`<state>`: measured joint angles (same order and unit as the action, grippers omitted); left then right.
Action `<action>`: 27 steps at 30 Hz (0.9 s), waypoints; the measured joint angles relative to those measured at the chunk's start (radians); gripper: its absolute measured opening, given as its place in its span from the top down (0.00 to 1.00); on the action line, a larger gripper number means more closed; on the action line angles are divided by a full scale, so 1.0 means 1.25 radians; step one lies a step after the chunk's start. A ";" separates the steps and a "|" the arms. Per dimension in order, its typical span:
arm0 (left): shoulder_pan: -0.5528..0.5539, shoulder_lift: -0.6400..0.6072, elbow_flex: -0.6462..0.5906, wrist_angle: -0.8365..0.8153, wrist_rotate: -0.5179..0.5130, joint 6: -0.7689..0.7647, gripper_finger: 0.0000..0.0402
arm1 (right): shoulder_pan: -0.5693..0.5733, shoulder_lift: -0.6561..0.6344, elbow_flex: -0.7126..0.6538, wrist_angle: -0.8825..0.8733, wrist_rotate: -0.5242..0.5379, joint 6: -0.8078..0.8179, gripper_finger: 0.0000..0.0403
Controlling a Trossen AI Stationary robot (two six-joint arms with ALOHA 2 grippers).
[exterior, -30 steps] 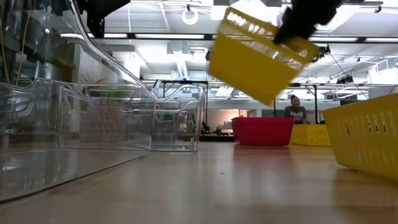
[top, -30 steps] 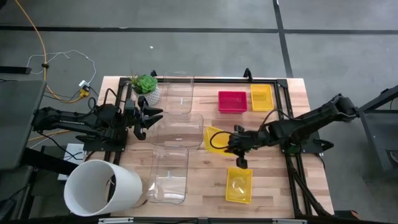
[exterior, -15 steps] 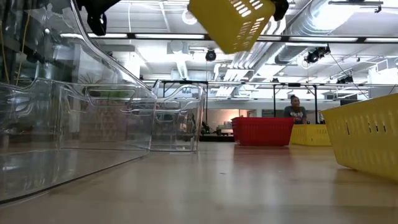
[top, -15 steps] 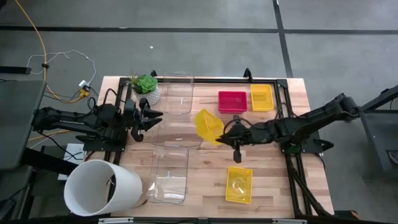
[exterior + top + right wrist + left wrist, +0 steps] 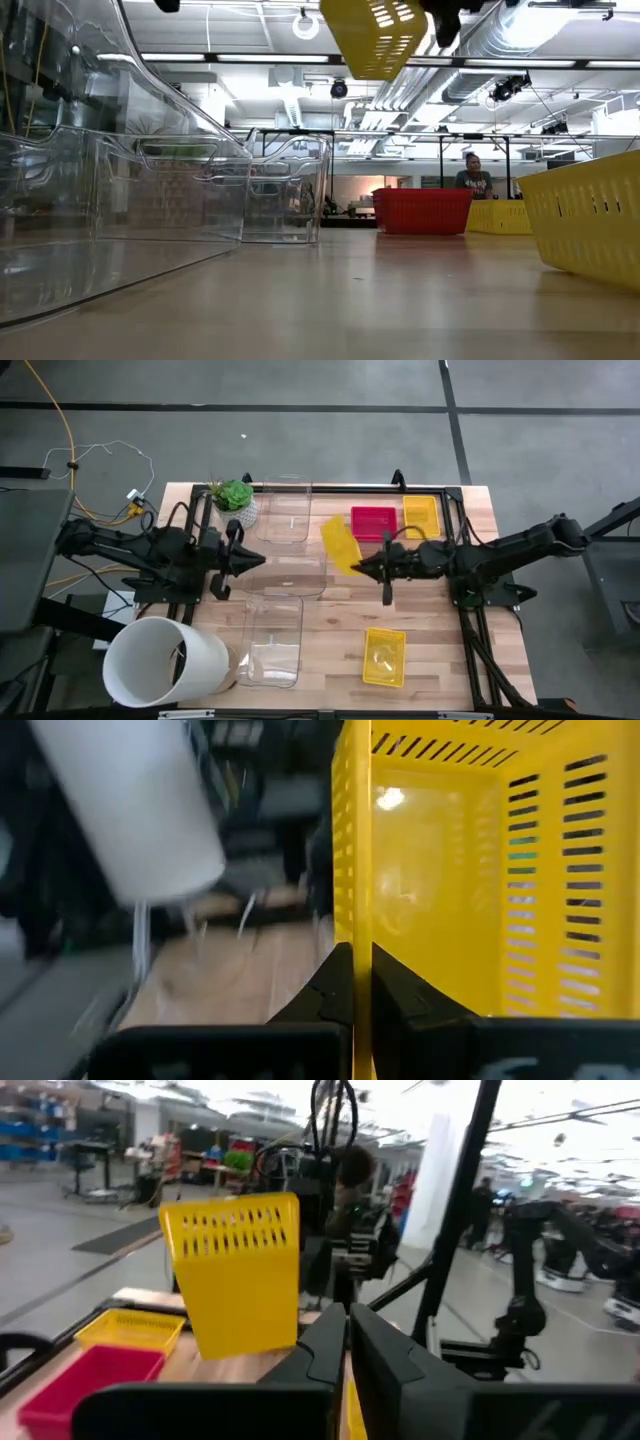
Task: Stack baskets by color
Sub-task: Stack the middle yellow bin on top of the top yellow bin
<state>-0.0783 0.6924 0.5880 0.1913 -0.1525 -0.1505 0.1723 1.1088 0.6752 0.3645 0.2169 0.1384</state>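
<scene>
At the table's left edge, beside the big smooth white cylinder (image 5: 165, 660) and the potted green plant (image 5: 235, 496), the left gripper (image 5: 217, 558) hangs with its dark fingers pressed together on nothing. Clear hard plastic bins (image 5: 287, 565) lie between it and the lifted yellow basket (image 5: 340, 544), a shallow slotted rectangle tilted in the air, its wall pinched by the right gripper (image 5: 366, 566). Past it sit a red basket (image 5: 373, 523), a yellow basket at the back (image 5: 421, 516) and a nearer yellow basket (image 5: 384, 656).

Lifted yellow basket (image 5: 378, 32) cropped by low view's top edge; near yellow basket (image 5: 590, 225) cut off at right.
</scene>
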 joint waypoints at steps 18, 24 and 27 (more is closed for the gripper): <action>-0.021 0.046 0.001 0.051 -0.082 0.025 1.00 | 0.006 -0.003 -0.097 0.245 0.012 0.014 1.00; -0.021 0.046 0.001 0.051 -0.083 0.025 1.00 | -0.009 -0.007 -0.040 0.226 0.018 -0.016 1.00; -0.021 0.046 0.001 0.051 -0.103 0.025 1.00 | -0.060 -0.030 0.075 0.012 0.110 -0.012 1.00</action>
<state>-0.1047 0.7502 0.5888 0.2550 -0.2809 -0.1192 0.0972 1.0716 0.7689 0.3795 0.3550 0.1234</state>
